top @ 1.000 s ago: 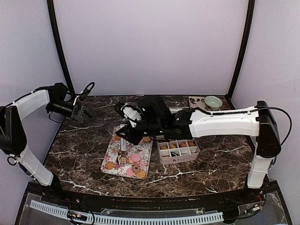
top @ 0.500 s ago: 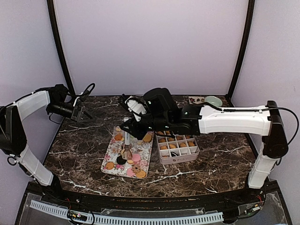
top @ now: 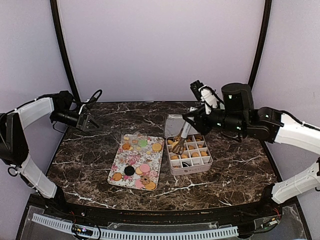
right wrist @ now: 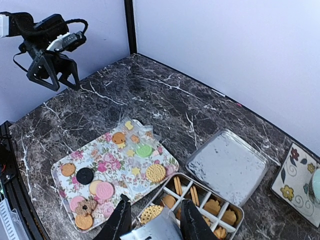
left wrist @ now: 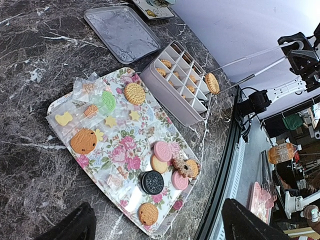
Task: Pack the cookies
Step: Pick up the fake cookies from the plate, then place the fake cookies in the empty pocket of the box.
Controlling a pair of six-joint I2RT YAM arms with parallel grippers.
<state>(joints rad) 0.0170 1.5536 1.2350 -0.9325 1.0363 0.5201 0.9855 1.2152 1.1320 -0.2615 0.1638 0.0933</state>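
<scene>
Several cookies lie on a floral tray [top: 131, 159], among them a pink one [top: 144, 168] and a dark one [top: 129, 170]. My right gripper [top: 199, 118] is shut on metal tongs [top: 185, 131]. The tongs pinch a tan round cookie [top: 175, 144] over the left end of the divided box [top: 192, 167], which holds more cookies. In the right wrist view the tongs [right wrist: 155, 231] sit between my fingers [right wrist: 120, 222] with the cookie [right wrist: 150, 214] at their tip. My left gripper [top: 87, 122] is open and empty above the table's far left.
The box's clear lid [top: 175, 124] lies behind the box. A small patterned plate [right wrist: 295, 175] with a green bowl [right wrist: 315, 185] sits at the back right. Black frame posts stand at both back corners.
My right arm has swung right, from over the floral tray to over the divided box, carrying the tongs with a tan cookie. The left arm has not moved.
</scene>
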